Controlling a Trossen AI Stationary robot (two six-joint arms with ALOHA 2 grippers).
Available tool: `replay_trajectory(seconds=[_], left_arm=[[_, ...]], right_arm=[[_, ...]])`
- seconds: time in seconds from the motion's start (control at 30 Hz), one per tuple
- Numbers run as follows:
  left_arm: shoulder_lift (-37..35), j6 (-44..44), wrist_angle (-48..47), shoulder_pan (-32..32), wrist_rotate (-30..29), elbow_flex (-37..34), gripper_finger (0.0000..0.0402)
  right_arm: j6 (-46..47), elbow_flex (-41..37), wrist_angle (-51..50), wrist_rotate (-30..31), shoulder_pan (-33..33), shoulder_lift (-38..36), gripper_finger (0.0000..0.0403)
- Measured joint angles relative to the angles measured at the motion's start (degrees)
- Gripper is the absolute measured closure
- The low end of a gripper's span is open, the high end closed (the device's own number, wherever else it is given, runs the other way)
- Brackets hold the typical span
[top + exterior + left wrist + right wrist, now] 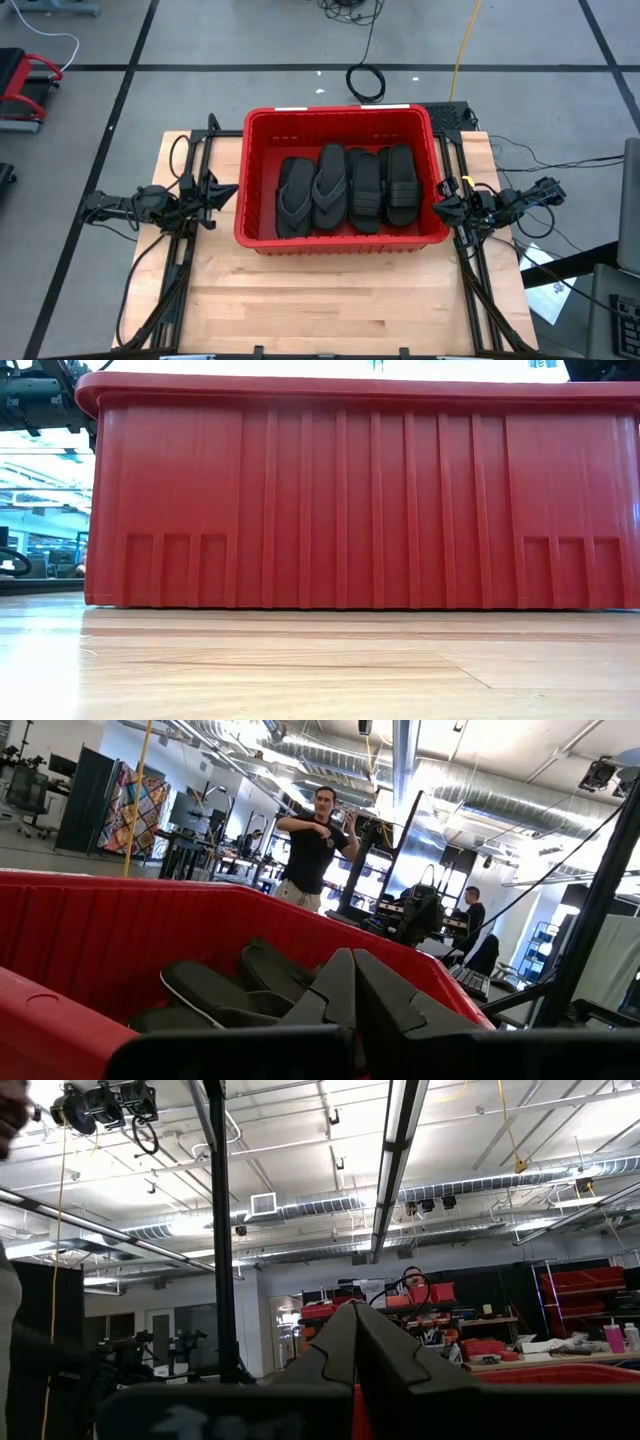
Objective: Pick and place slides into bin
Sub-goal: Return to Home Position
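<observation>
Just outside the left wall of the bin rests the left gripper, the right gripper outside the right wall; both jaws closed, empty, evidently parked since loading looks complete. Inside the bin the slides lie side by side
</observation>
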Motion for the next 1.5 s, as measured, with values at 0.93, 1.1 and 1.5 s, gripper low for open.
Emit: replay_trajectory(seconds=[0.93, 1.1, 1.5], left_arm=[[0.0, 0.0, 0.0, 0.0, 0.0, 0.0, 0.0393], [0.0, 0.0, 0.0, 0.0, 0.0, 0.0, 0.0377], [0.0, 0.0, 0.0, 0.0, 0.0, 0.0, 0.0391]], right_arm=[[0.0, 0.0, 0.0, 0.0, 0.0, 0.0, 0.0403], [0.0, 0.0, 0.0, 0.0, 0.0, 0.0, 0.0403], [0.0, 0.0, 0.0, 0.0, 0.0, 0.0, 0.0403]])
